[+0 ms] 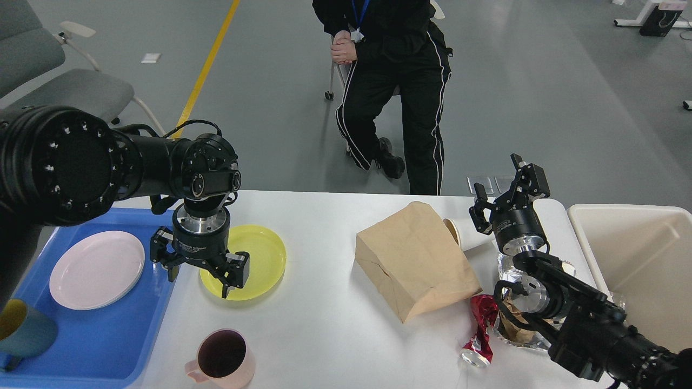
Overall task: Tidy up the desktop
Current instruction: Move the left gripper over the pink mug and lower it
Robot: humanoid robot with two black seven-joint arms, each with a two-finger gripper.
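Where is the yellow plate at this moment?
In the head view, the yellow plate lies on the left half of the desktop, beside the blue tray, with the open left gripper over its left edge.

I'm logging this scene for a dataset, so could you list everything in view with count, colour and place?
desktop: 1, white, centre
tray: 1, blue, left end
plate: 1, pale pink, in tray
mug: 1, teal, tray's near corner
plate: 1, yellow, beside tray
mug: 1, pink, near edge
paper bag: 1, brown, centre-right
paper cup: 1, white, lying behind bag
crushed can: 1, red, near right
foil wrapper: 1, silver, under right arm
bin: 1, beige, right
chair: 1, grey, far left
seated person: 1, black clothes, beyond table
left gripper: open, over yellow plate's left rim
right gripper: open, raised
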